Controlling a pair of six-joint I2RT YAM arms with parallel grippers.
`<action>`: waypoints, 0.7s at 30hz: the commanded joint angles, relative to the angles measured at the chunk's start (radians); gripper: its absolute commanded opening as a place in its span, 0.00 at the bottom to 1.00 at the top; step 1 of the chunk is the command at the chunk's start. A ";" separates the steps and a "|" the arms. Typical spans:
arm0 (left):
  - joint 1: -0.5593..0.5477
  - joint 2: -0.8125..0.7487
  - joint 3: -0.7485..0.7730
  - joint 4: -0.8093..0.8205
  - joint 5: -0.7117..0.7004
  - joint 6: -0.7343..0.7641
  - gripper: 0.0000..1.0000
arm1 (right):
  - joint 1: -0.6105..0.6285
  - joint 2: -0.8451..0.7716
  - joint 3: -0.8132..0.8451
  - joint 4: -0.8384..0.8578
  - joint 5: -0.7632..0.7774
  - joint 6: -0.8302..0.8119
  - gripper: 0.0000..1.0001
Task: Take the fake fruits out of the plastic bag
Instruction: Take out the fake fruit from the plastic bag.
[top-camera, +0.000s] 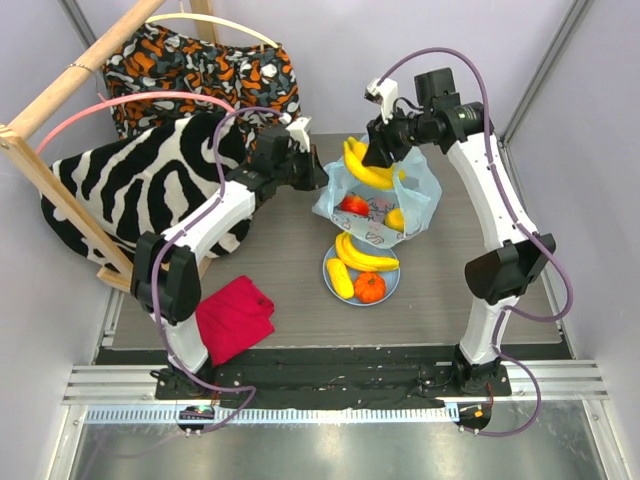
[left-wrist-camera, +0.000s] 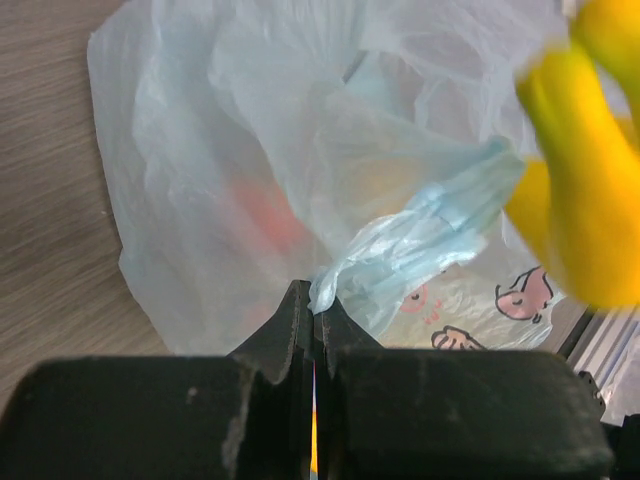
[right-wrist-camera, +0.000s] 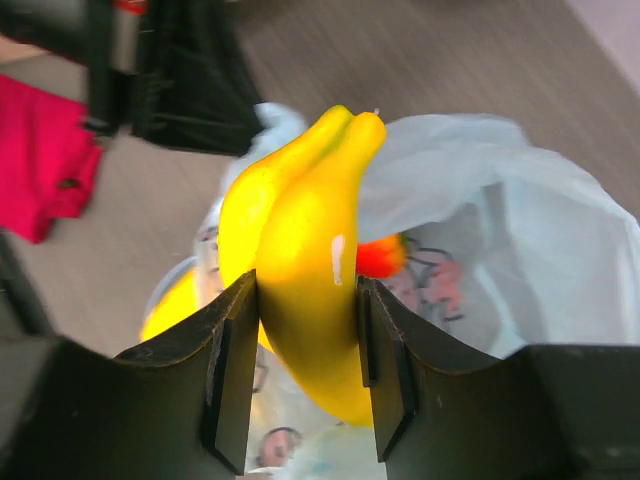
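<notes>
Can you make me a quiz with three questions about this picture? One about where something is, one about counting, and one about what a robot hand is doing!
1. Where is the ribbed orange fruit?
A) on the zebra cloth
B) on the red cloth
C) on the blue plate

2. How many fruits lie on the plate?
A) three
B) one
C) six

3. What is the right end effector doing?
A) hanging open with nothing in it
B) gripping the yellow banana bunch
C) holding the red cloth

Answers:
1. C, it sits inside the plate's rim.
2. A, the orange fruit, a second banana bunch and an oblong yellow piece lie there.
3. B, its fingers press both sides of the bunch, above the plastic bag.
</notes>
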 joint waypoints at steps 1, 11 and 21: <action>0.012 0.043 0.077 0.062 -0.010 -0.014 0.00 | 0.011 -0.069 0.015 -0.105 -0.169 0.129 0.27; 0.042 0.132 0.319 0.126 0.016 -0.014 0.00 | 0.149 -0.210 -0.276 -0.446 -0.133 -0.166 0.26; 0.059 0.103 0.402 0.111 -0.064 0.054 0.10 | -0.015 -0.040 -0.266 -0.227 0.132 -0.097 0.20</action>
